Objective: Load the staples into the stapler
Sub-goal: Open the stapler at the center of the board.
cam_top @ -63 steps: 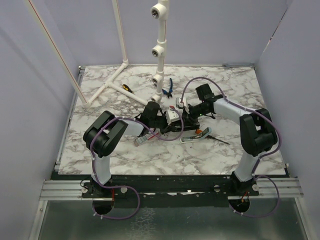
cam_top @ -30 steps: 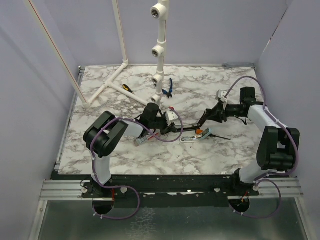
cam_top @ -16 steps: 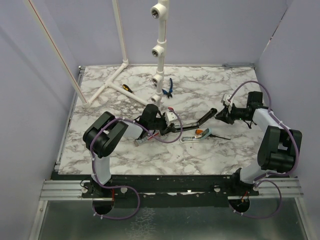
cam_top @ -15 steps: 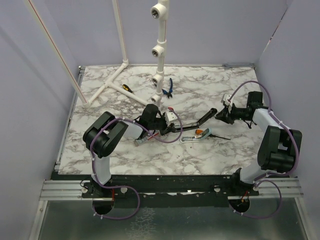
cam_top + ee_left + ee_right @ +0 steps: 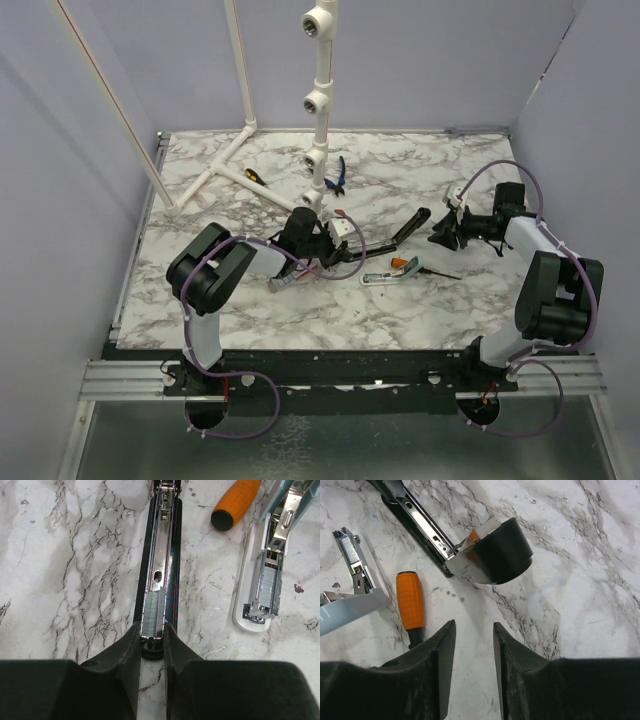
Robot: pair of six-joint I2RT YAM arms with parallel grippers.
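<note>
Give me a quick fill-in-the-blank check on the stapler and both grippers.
The left gripper is ___ on the near end of the stapler. The right gripper holds ___. The stapler's top is hinged ___, with staples showing in its channel. The handle of the screwdriver is ___.
Missing: shut; nothing; open; orange.

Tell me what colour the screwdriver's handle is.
Orange. The screwdriver's handle shows best in the right wrist view, lying on the marble tabletop.

Robot lab test cell, plain lilac walls (image 5: 70,230), marble-patterned tabletop (image 5: 420,305), aluminium rail frame (image 5: 120,378)
</note>
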